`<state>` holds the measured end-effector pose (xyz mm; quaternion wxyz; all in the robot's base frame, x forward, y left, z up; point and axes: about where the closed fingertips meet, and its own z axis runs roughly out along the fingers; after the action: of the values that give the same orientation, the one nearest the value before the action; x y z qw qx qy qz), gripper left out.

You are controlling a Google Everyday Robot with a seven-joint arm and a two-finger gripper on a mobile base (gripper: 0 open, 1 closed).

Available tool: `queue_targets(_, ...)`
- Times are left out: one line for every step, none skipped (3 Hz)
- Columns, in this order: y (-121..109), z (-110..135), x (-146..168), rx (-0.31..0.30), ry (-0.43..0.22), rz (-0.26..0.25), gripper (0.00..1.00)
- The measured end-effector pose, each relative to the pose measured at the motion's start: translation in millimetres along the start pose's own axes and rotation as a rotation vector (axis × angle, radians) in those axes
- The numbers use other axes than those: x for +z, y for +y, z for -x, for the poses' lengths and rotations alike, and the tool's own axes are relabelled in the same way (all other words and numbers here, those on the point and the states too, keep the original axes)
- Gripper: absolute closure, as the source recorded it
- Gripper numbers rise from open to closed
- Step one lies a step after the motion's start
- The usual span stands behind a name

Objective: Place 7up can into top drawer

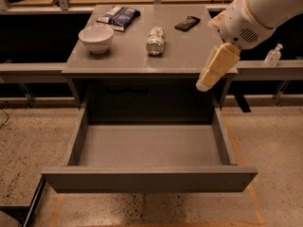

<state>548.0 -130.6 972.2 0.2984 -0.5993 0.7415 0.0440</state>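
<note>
The 7up can (155,40) lies on its side near the middle of the grey table top (128,58), shiny metal end facing me. The top drawer (149,179) is pulled fully out below the table, and its grey inner floor (149,145) holds nothing. My gripper (203,83) hangs at the end of the white arm (258,13), pointing down and left over the table's front right corner, above the drawer's back right. It is to the right of the can and apart from it, holding nothing that I can see.
A white bowl (96,38) stands at the table's left. A dark snack bag (118,17) lies at the back left and a black remote-like device (187,23) at the back right. A small clear bottle (273,56) stands on the ledge at right.
</note>
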Motion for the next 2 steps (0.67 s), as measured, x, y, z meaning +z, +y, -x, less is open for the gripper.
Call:
queue_targets(-1, 3, 29, 0.087, -0.069, -0.001, 0.00)
queue_targets(-30, 26, 74, 0.142, -0.158, -0.058, 0.00)
